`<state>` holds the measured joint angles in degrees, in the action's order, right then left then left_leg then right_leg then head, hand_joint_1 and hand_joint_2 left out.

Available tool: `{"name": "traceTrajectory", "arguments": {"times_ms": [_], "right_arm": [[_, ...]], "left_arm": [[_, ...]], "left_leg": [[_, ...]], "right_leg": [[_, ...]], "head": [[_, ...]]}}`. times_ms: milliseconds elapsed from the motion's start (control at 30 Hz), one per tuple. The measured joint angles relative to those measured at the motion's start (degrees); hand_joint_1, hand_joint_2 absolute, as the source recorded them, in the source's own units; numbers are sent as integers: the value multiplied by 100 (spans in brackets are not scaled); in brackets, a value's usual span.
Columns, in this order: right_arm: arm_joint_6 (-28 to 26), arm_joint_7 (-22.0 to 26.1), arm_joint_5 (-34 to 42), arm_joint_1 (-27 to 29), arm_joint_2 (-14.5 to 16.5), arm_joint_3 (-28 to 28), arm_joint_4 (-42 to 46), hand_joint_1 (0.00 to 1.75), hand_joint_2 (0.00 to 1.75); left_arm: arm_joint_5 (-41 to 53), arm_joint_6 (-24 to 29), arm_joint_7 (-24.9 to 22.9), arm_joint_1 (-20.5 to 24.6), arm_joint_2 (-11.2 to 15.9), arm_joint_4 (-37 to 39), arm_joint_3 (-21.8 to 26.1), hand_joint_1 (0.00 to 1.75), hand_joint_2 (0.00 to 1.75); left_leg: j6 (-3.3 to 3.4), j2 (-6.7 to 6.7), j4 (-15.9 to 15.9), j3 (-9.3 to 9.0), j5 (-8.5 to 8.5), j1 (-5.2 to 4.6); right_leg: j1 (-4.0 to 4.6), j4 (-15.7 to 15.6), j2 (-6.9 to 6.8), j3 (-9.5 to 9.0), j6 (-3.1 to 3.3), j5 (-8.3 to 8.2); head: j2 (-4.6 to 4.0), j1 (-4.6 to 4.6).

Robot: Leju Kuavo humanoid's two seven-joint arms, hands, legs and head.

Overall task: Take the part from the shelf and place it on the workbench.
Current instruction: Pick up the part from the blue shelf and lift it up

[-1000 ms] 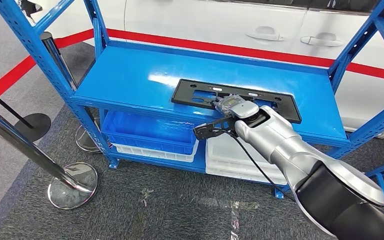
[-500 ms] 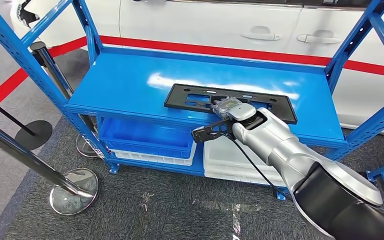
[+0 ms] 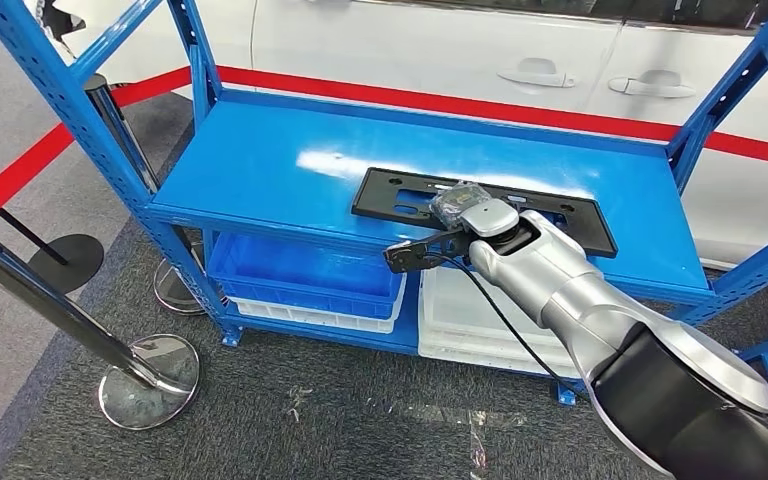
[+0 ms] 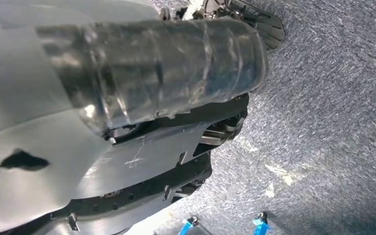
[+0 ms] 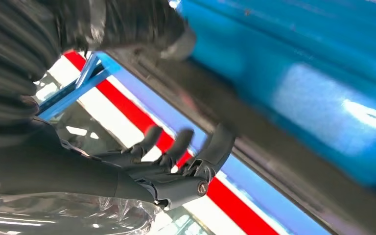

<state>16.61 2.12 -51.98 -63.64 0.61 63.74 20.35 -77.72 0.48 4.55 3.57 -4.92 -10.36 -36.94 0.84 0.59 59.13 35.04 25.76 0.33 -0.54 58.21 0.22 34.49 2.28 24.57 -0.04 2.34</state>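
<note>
- Blue steel shelf stands on grey carpet, a white car with a red stripe behind it, chrome barrier posts on the robot's left.
- Part: flat black plastic plate with cut-outs, lying flat on the top shelf deck, toward the front edge and right of centre.
- Long axis runs roughly along the shelf's front edge, slightly skewed; the right end sits a bit nearer the front lip. Broad face up.
- Right hand is at the part's front edge near its middle, dark fingers spread and reaching over the plate. No firm grasp visible; I read it as open, not yet holding.
- Left hand: its wrist view looks at carpet; fingers are not clear, so I cannot tell its state.
- Handling, my judgement: light, stiff but thin, so it may flex if lifted from one end. Smooth plastic on glossy paint likely slides easily.
- Best hold looks like the front long edge near mid-length, thumb on top and fingers beneath, or through a cut-out, to keep it level.
- Lower bins sit just beneath; a drop would land there or on carpet.
</note>
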Motion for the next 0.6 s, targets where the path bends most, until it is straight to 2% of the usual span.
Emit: {"name": "traceTrajectory", "arguments": {"times_ms": [67,167,200,233,600], "right_arm": [[-50,49,-17,-9,0,-17,13,175,175],[-85,115,-34,-13,1,-29,30,175,175],[-95,130,-37,-13,2,-31,33,175,175],[-104,143,-39,-14,3,-35,38,175,175],[-144,211,-95,-14,2,-50,63,175,175]], "left_arm": [[-14,-9,0,0,-1,0,0,0,0],[-41,-28,0,-1,-2,0,0,0,0],[-46,-33,1,-1,-2,0,0,0,0],[-49,-36,2,-1,-2,0,0,0,0],[-59,-45,47,-8,-2,2,0,0,0]], "left_leg": [[9,-1,1,0,4,-2],[14,0,2,1,7,-6],[14,0,2,1,7,-6],[14,0,1,0,6,-5],[-2,-2,-41,-25,-7,12]], "right_leg": [[-3,-11,0,-4,-56,1],[-19,-35,-2,-16,-260,7],[-22,-39,-3,-18,-300,8],[-22,-40,-3,-18,-314,9],[-5,-39,-1,-14,-315,10]], "head": [[0,2],[0,2],[0,3],[0,4],[0,5]]}}
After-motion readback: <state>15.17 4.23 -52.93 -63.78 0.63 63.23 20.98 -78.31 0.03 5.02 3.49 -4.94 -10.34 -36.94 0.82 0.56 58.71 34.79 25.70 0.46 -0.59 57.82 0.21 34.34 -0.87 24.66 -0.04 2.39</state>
